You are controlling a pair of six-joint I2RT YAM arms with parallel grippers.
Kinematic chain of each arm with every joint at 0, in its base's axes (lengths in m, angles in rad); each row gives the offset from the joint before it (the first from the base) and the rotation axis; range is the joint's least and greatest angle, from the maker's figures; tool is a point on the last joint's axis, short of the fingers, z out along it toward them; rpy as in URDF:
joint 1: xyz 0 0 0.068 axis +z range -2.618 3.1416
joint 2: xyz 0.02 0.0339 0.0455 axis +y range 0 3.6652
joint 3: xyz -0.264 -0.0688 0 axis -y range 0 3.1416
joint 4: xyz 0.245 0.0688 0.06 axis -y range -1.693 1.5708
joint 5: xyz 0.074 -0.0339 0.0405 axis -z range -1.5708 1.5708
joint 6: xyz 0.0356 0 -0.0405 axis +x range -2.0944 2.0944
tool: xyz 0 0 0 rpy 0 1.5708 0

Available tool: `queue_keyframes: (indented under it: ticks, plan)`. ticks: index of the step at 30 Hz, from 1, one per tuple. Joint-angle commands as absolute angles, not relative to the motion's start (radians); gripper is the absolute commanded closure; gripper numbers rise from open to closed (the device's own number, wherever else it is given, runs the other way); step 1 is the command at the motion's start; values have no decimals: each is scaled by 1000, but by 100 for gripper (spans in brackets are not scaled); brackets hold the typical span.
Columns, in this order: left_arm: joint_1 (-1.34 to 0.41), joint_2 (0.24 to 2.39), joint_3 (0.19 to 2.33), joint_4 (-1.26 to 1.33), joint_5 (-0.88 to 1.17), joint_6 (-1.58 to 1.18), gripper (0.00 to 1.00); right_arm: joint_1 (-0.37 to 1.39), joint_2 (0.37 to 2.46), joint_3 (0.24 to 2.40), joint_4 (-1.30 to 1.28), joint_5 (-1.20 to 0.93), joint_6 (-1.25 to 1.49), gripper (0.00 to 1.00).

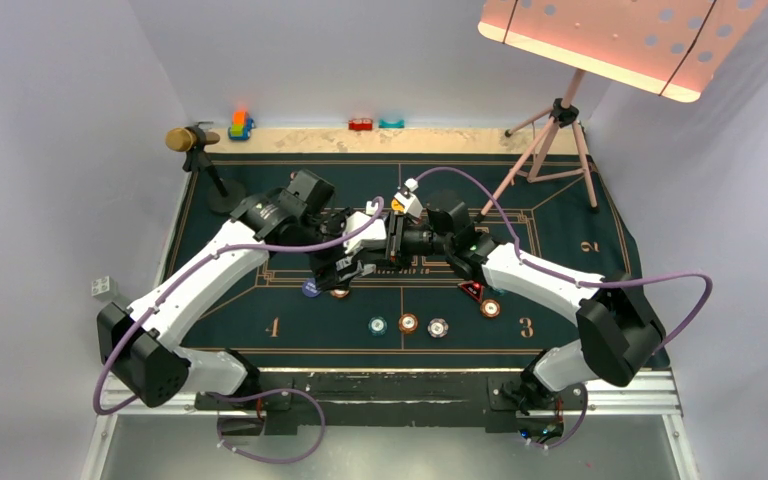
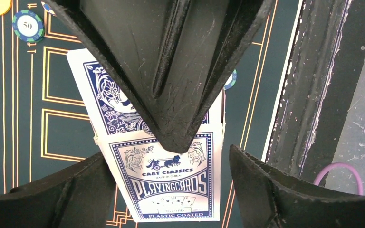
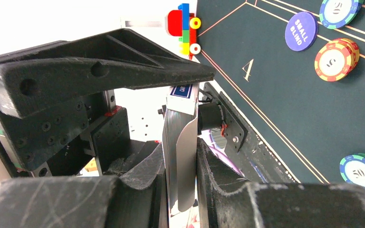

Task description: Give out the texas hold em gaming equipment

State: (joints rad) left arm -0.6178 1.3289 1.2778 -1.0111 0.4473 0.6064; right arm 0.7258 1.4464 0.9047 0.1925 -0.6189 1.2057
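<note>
**Above desk (image 1: 320, 335): card pack (image 2: 171, 185) pinched**
Your left gripper (image 2: 166, 156) is spread either side of the card pack above mid-desk. Your right gripper (image 3: 178, 159) pinches that pack. Three chips (image 1: 408, 323) sit in a row nearer the bases.

Both arms reach in from their bases and meet at the card pack (image 2: 171, 185). The left arm (image 1: 210, 275) slopes up and inward, elbow low, and its wrist bends over just to the left of the pack. The right arm (image 1: 540, 280) comes in from the pack's other side, with its forearm angled toward the pack. The right gripper (image 3: 180, 161) is clamped on the pack, one finger pressed against each broad face. In the left wrist view, one of its fingers covers the pack's upper half. The left gripper (image 2: 167, 154) is spread wide, its fingers (image 2: 52, 199) on either side of the pack. One finger sits right at the pack's long edge and the other stands clearly apart from it.
</note>
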Motion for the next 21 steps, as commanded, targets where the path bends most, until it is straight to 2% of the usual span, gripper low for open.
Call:
queue_keyframes:
  ticks: [1, 8, 10, 16, 18, 21]
  plan:
    - [-621, 1351, 1306, -999, 494, 620, 17, 729, 1418, 945, 232, -626, 1218, 90]
    - [-620, 1340, 1313, -999, 486, 611, 34, 728, 1416, 946, 218, -627, 1209, 89]
    - [-619, 1328, 1316, -1003, 483, 608, 40, 727, 1418, 947, 210, -632, 1198, 87]
    - [-619, 1302, 1317, -1043, 484, 610, 60, 715, 1405, 941, 158, -639, 1153, 60]
    - [-619, 1294, 1312, -1056, 477, 611, 62, 705, 1401, 950, 113, -635, 1122, 52]
    - [-619, 1282, 1306, -1071, 469, 612, 61, 697, 1399, 975, 49, -626, 1067, 46]
